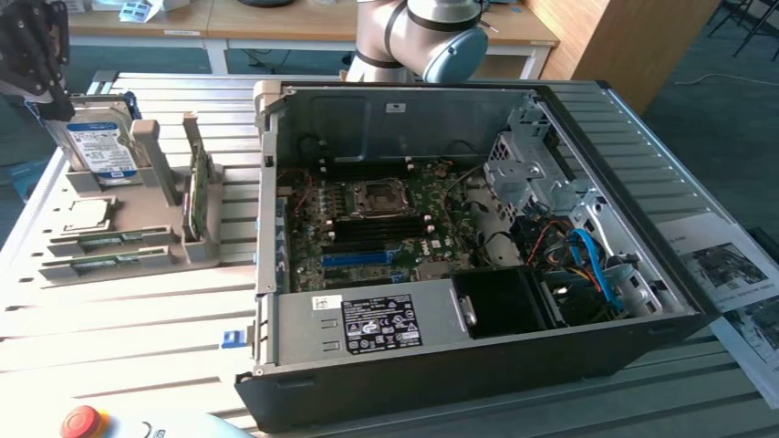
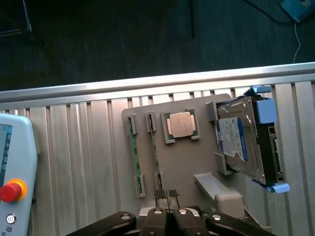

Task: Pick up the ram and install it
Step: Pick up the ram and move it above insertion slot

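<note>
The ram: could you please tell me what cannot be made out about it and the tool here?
Wrist view: the ram stands edge-on in its grey holder, so its sticker and chips are hidden.
Wrist view: the shut tool does not touch the nearest stick.
Exterior view: the motherboard slots are too small to tell filled from free.

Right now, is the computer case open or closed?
Open: the computer case lies with its upward side uncovered, and the motherboard inside is in plain sight.
</note>
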Motion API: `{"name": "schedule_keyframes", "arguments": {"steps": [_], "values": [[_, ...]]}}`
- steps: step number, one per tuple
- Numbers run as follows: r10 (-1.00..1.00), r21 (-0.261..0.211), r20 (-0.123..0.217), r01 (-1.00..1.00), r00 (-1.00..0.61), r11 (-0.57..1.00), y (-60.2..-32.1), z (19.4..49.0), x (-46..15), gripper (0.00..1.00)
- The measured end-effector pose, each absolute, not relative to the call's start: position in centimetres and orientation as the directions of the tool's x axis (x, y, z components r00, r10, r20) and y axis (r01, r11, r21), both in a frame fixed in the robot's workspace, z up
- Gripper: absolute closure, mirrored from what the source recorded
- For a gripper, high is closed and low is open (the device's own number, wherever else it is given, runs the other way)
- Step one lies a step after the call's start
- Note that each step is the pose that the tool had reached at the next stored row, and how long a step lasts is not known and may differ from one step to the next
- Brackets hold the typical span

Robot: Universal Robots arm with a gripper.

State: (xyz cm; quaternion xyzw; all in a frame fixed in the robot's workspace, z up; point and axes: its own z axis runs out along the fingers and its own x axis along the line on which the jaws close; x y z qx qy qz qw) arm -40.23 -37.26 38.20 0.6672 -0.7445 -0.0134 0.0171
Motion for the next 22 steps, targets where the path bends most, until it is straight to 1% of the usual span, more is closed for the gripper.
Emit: {"name": "schedule_keyframes", "arguments": {"steps": [4,22], "values": [[-0.999,0.043,0.008,-0.998,-0.043,0.044,-37.25,38.2,-40.23,0.89],[-1.0,0.043,0.008,-0.999,0.006,-0.005,-37.25,38.2,-40.2,0.89]]}}
